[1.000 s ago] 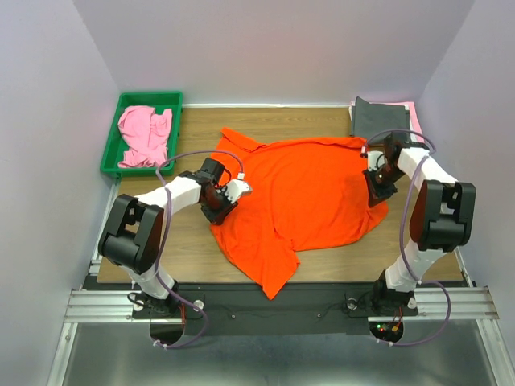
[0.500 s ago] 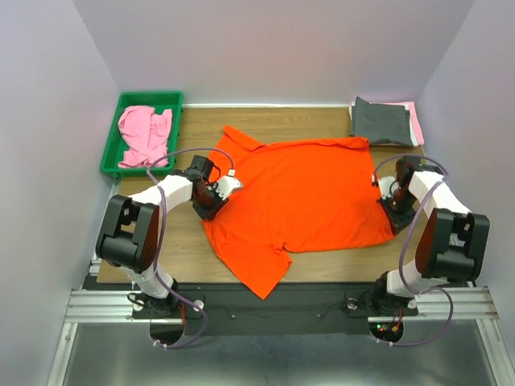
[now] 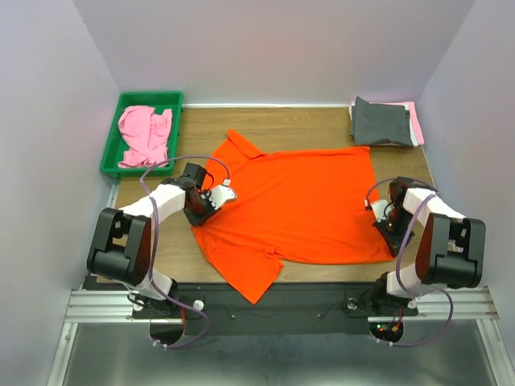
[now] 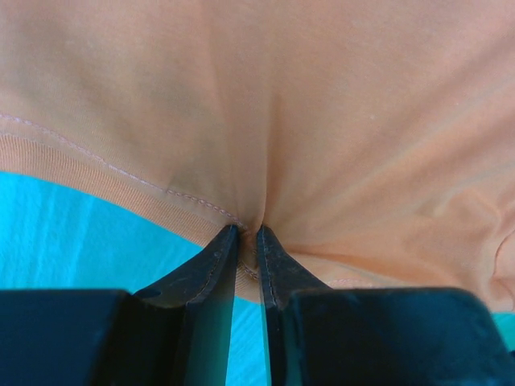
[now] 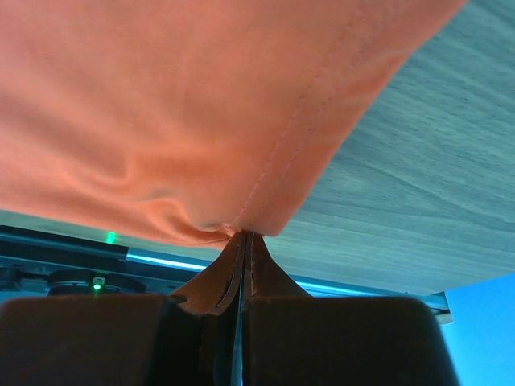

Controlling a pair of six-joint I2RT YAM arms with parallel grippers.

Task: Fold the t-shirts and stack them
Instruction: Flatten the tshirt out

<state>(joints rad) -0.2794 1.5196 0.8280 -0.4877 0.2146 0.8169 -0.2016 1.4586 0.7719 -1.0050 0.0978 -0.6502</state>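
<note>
Across the middle of the wooden table [image 3: 322,121], the orange t-shirt [image 3: 298,205] was spread nearly flat, with one sleeve pointed toward the far left and another hung over the near edge. Its collar was pinched by the left gripper [image 4: 248,233], whose fingers were drawn almost together with a fold of cloth bunched between the tips. Its right near corner was clamped by the right gripper [image 5: 243,235], whose jaws were pressed fully together on the stitched edge just above the table top. Both grippers were kept low at the shirt's opposite sides, well apart from each other.

One orange shirt was counted on the table. One pink t-shirt [image 3: 145,133] was seen crumpled inside the single green tray [image 3: 111,149] at the far left corner. One dark grey t-shirt [image 3: 382,122] was laid folded at the far right corner, with a strip of pink cloth [image 3: 415,121] shown beside and under it. Two arms were counted.
</note>
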